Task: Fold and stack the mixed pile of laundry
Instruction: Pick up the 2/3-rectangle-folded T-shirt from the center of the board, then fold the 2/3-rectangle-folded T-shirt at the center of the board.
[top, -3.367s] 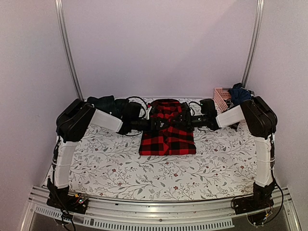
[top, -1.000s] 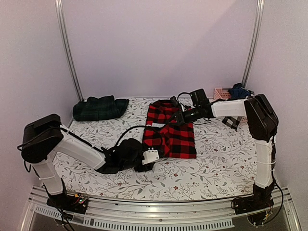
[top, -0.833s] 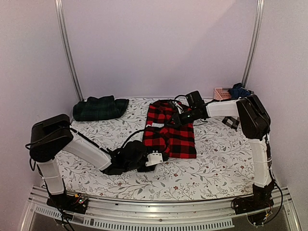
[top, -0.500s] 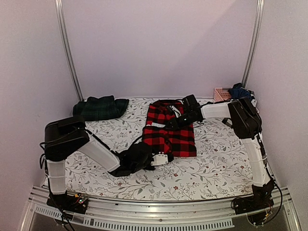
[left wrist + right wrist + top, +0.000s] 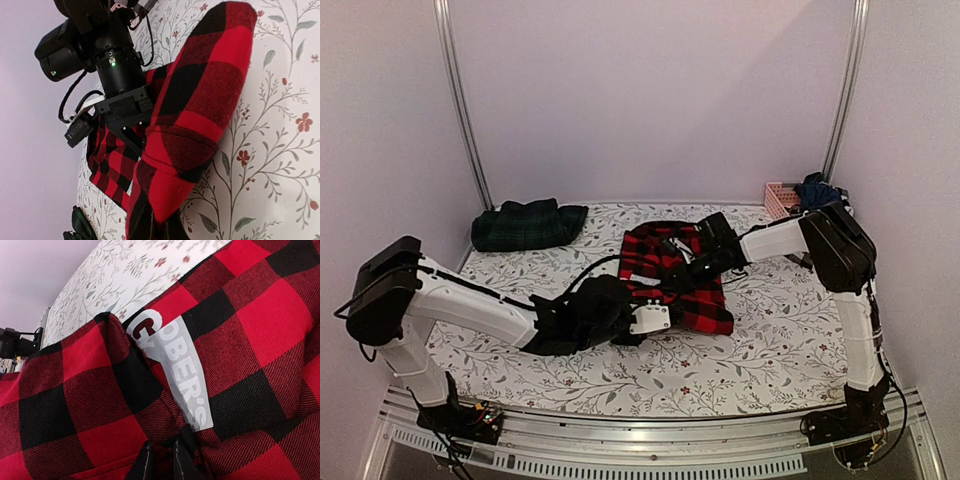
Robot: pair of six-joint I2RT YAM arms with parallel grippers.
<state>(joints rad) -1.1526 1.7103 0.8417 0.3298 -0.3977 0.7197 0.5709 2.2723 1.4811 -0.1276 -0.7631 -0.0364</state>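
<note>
The red-and-black checked flannel shirt (image 5: 695,290) lies bunched in the middle of the table. My left gripper (image 5: 660,303) is shut on the shirt's near left edge, and in the left wrist view a thick fold of the shirt (image 5: 200,115) rises from the closed jaws (image 5: 157,227). My right gripper (image 5: 672,282) reaches in from the far right and is shut on a pinch of the same shirt (image 5: 100,405) beside its grey label (image 5: 175,375). The dark green tartan piece (image 5: 525,225) lies folded at the far left. Dark navy clothes (image 5: 817,188) sit at the far right.
A pink slatted basket (image 5: 780,200) stands at the far right corner under the navy clothes. The white leaf-patterned table cloth (image 5: 770,340) covers the table. Metal frame posts (image 5: 460,110) rise at both back corners. Black cables trail from both wrists over the shirt.
My left gripper moved to the shirt's near left edge and shut on it. My right gripper came down onto the shirt and closed on it.
</note>
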